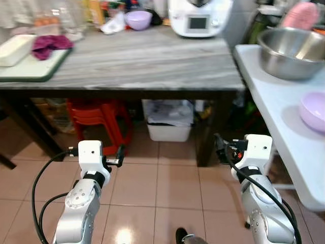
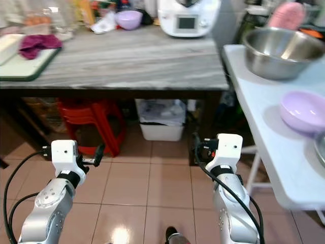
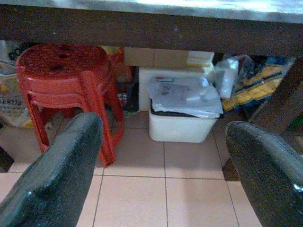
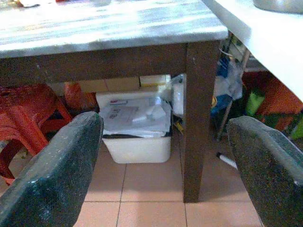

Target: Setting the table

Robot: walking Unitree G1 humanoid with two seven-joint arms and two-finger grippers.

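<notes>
Right eye view | lilac bowl [image 2: 303, 111] on white table [image 2: 264, 127] | above right end effector [image 4: 165, 161]

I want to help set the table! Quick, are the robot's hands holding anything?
Left gripper: open, holding nothing, at about table-top height.
Right gripper: open, holding nothing, also at about table-top height.

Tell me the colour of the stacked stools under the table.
Red; the stacked stools show best in the left wrist view.

Lilac bowl [image 2: 303, 110] sits upright on white table [image 2: 264, 127], beside steel bowl [image 2: 281, 51].
</notes>
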